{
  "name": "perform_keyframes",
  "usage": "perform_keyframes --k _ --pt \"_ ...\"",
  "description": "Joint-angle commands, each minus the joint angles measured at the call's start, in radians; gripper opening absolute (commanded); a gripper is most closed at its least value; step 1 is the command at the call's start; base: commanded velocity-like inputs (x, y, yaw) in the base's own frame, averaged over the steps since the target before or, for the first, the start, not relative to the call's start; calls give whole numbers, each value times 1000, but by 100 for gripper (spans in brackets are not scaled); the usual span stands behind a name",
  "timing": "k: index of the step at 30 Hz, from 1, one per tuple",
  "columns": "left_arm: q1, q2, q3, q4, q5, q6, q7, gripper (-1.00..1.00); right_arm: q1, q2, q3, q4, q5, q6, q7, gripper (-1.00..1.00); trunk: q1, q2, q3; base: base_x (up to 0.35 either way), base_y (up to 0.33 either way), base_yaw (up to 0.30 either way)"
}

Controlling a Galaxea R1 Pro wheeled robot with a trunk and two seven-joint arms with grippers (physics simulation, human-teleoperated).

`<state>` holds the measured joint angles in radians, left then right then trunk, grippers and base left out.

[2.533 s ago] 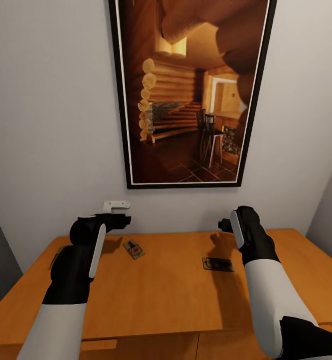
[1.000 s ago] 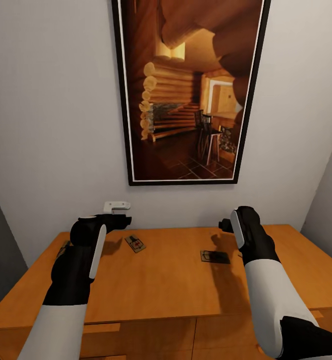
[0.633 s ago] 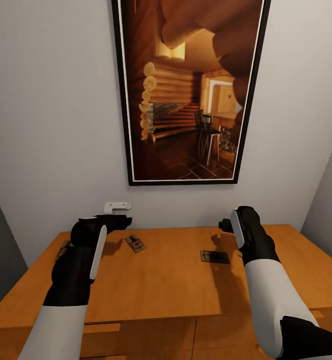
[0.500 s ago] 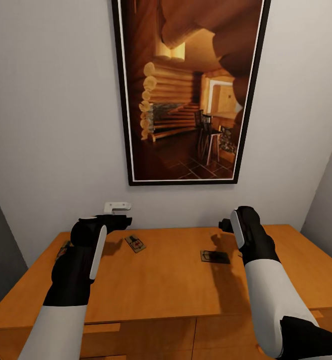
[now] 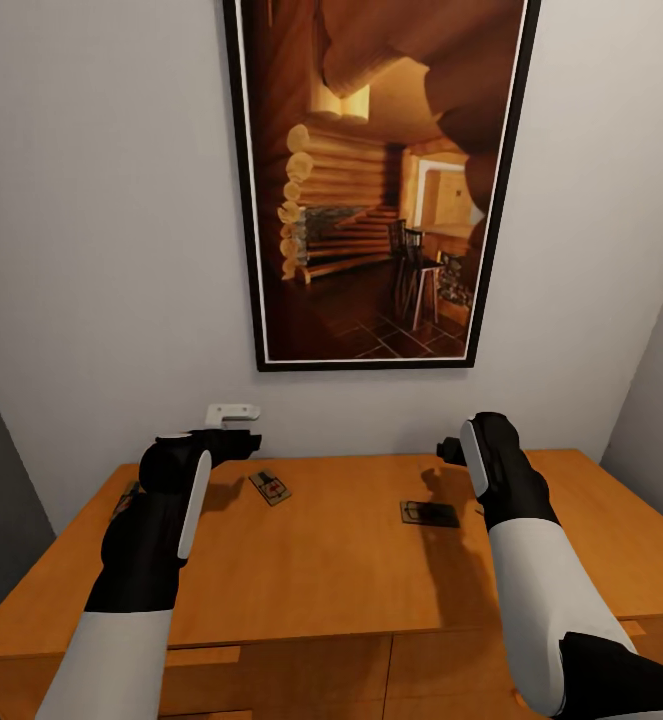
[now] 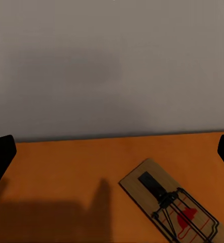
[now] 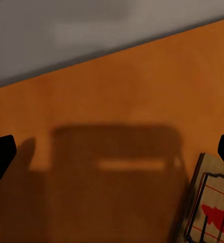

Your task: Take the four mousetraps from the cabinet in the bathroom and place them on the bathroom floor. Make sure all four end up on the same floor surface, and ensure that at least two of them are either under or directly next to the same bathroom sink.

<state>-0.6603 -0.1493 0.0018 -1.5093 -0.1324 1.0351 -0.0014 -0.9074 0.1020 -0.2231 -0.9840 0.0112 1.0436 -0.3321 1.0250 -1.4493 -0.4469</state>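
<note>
Facing the waist-high orange-brown wooden cabinet, the robot holds both black-and-white arms raised over its smooth worktop, apparently lining up for a first pick. Nearest the camera, the forearms rise from the front edge above the drawer fronts; further in, the left claw hovers just beside a small flat tan wooden mousetrap with dark spring wire and a red mark, which lies flat and angled on the wood. The left wrist view shows that trap ahead and off to one side, with the two black fingertips standing wide at the frame edges, the claw spread and empty. The right claw hangs above and just beyond a second mousetrap, which rests flat in the arm's shadow; the right wrist view catches the corner of another trap further right, with the fingertips likewise wide apart, nothing held. A small white-grey part of the left gripper shows against the pale wall behind, below a dark-framed picture of a log-cabin interior. The traps seen here are yet to be lifted.
</note>
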Motion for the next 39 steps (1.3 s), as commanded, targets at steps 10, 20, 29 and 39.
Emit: perform_keyframes --k 10,20,29,39 --pt "-1 0 2 0 -3 7 1 100 -1 0 -2 -2 1 4 -11 100 0 -1 -1 0 0 0" --pt "-1 0 1 0 -3 5 0 100 -1 -31 -12 -2 1 4 -84 100 0 -1 -1 0 0 0" --pt "-1 -1 0 0 -2 9 1 100 -1 -37 -58 0 1 4 -143 100 0 -1 -1 0 0 0" --pt "-1 -1 -1 0 2 12 1 100 -1 -38 -89 1 -2 4 -229 100 0 -1 -1 0 0 0"
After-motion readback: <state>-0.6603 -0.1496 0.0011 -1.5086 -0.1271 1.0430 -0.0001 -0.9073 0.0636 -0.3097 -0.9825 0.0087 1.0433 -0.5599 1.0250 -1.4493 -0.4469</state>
